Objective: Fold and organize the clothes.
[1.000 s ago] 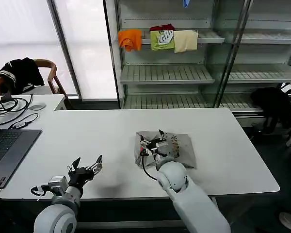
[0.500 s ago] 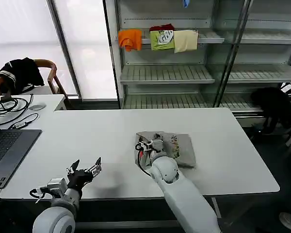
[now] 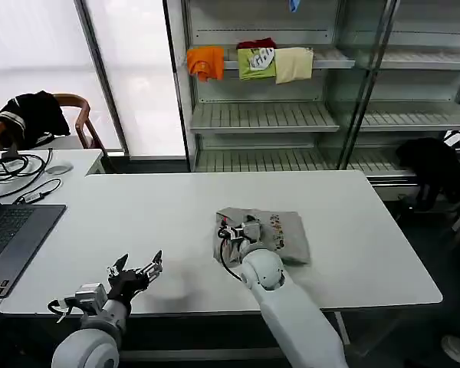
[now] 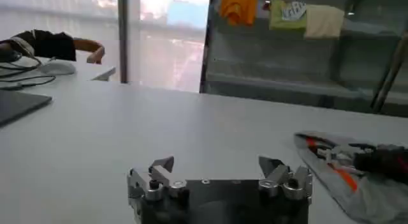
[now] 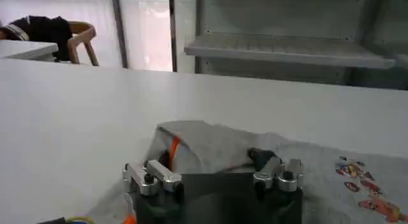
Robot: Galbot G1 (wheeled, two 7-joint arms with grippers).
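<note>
The clothes are one light grey shirt (image 3: pixel 280 234), folded into a small rectangle on the white table (image 3: pixel 161 207), right of centre, with its multicolour print facing up. My right gripper (image 3: pixel 238 230) sits low at the shirt's left edge. In the right wrist view the right gripper (image 5: pixel 213 166) is open, its fingers straddling the grey shirt (image 5: pixel 319 158) where the orange-red collar strip (image 5: pixel 173 143) shows. My left gripper (image 3: pixel 136 270) hovers open near the table's front edge, left of the shirt. In the left wrist view this gripper (image 4: pixel 217 169) holds nothing, and the shirt (image 4: pixel 357 190) lies farther off.
A laptop (image 3: pixel 8 238), cables and a mouse lie at the table's left end. A chair with a black garment (image 3: pixel 31 115) stands behind it. Orange (image 3: pixel 205 61), green (image 3: pixel 257 63) and cream (image 3: pixel 294 64) garments hang on the shelf behind. Another black garment (image 3: pixel 433 165) sits right.
The shirt's raised left part has settled flatter, and my right gripper has drawn slightly back and lower at that edge. The left gripper has barely shifted.
</note>
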